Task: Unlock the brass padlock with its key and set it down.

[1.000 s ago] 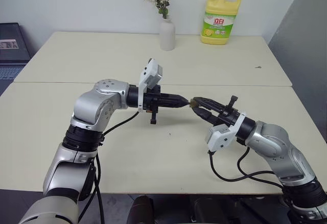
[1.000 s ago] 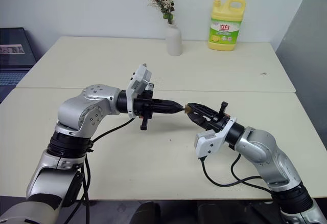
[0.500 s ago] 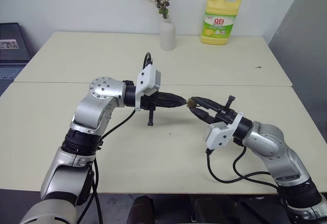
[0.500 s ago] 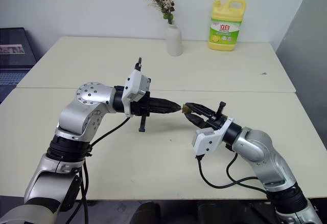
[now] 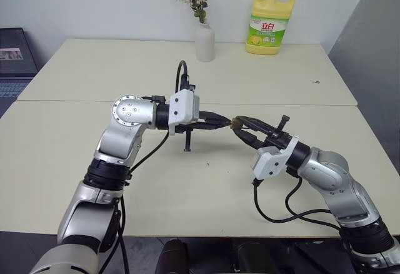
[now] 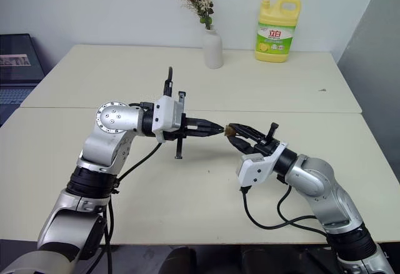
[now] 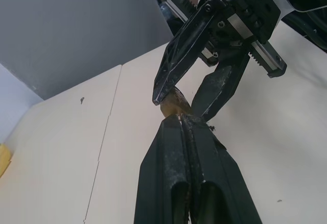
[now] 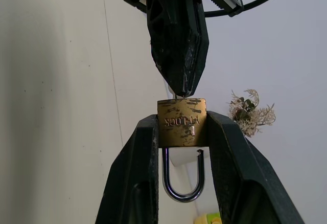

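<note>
The brass padlock (image 8: 181, 121) hangs in the air above the table's front half, clamped by its sides in my right gripper (image 5: 240, 126). Its silvery shackle (image 8: 181, 185) points back toward the right wrist, and one leg ends free of the body. My left gripper (image 5: 224, 122) comes in level from the left, its fingers (image 7: 176, 147) pressed together. Its tip sits right at the padlock's keyhole face (image 7: 172, 104). The key (image 8: 178, 97) shows as a thin silvery sliver between that tip and the padlock. The rest of it is hidden in the fingers.
A white vase (image 5: 204, 41) with dried flowers and a yellow detergent bottle (image 5: 270, 22) stand at the table's far edge. A seam (image 5: 75, 101) runs across the cream table. A dark laptop (image 5: 15, 55) sits off its left side. A grey wall (image 5: 375, 55) is at the right.
My left wrist has rolled about its own axis, so its white camera housing swung from the far side round to the top. Both hands and the padlock stayed in place.
</note>
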Tool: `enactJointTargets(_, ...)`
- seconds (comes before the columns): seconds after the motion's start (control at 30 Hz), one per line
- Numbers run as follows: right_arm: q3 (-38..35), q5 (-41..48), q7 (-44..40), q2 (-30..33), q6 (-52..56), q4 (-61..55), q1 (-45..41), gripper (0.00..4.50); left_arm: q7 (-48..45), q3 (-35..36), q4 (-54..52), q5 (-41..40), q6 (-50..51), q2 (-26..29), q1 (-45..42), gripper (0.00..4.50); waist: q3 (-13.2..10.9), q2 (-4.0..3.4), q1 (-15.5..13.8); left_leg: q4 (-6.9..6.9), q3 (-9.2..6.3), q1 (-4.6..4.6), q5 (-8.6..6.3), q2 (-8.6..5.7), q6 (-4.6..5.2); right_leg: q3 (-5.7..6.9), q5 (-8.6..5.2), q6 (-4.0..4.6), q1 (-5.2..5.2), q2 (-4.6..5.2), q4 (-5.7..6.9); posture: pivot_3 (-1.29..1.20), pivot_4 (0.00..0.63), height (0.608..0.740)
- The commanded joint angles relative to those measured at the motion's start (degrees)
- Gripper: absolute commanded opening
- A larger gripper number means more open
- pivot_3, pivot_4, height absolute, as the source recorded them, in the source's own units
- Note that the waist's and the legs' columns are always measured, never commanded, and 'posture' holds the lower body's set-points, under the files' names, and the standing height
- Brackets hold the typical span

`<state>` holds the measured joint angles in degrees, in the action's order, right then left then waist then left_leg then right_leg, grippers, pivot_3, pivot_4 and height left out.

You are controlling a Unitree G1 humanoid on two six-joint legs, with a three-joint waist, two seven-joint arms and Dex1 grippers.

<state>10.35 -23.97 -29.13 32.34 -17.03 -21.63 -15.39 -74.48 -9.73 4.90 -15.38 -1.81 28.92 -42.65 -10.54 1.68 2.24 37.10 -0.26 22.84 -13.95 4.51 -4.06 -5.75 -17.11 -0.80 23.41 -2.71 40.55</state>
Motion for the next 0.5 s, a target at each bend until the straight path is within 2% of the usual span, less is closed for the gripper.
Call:
enactJointTargets(0.03, -1.6, 1.0, 1.1, -0.6, 0.0, -1.4, -1.8, 0.94, -1.0, -1.3, -1.6, -1.3, 0.3, -1.1, 0.0, 0.00, 0.0, 0.00, 0.0, 0.00, 0.00, 0.00, 0.00, 0.00, 0.00, 0.00, 0.00, 0.00, 0.00, 0.00, 0.00, 0.00, 0.150, 0.740)
enactJointTargets(0.1, -1.4, 0.9, 1.1, -0.7, 0.1, -1.3, -1.9, 0.94, -1.1, -0.7, -1.8, -3.4, 5.1, -0.8, 0.4, 0.00, 0.0, 0.00, 0.0, 0.00, 0.00, 0.00, 0.00, 0.00, 0.00, 0.00, 0.00, 0.00, 0.00, 0.00, 0.00, 0.00, 0.150, 0.740)
enactJointTargets(0.2, -1.4, 0.8, 1.1, -0.8, 0.1, -1.3, -2.0, 0.94, -0.2, -0.4, -1.7, -4.3, 10.1, -0.4, 0.2, 0.57, 0.0, 0.00, 0.0, 0.00, 0.00, 0.00, 0.00, 0.00, 0.00, 0.00, 0.00, 0.00, 0.00, 0.00, 0.02, 0.00, 0.150, 0.740)
enactJointTargets(0.33, -1.3, 0.9, 1.1, -0.7, 0.2, -1.2, -2.0, 0.94, 1.0, 0.2, -1.8, -5.8, 18.2, 0.0, -0.9, 1.78, 0.0, 0.00, 0.0, 0.00, -0.01, -0.01, 0.00, 0.00, 0.00, 0.01, 0.00, 0.00, 0.00, 0.00, 0.03, 0.00, 0.150, 0.740)
enactJointTargets(0.5, -1.4, 0.8, 1.1, -0.7, 0.2, -1.2, -1.8, 0.94, 4.1, 1.2, -5.5, -10.5, 34.9, 0.4, -2.5, 3.30, 0.0, 0.00, 0.1, 0.00, -0.04, -0.01, 0.00, 0.00, 0.00, 0.01, -0.01, -0.01, 0.00, -0.01, 0.05, 0.00, 0.150, 0.740)
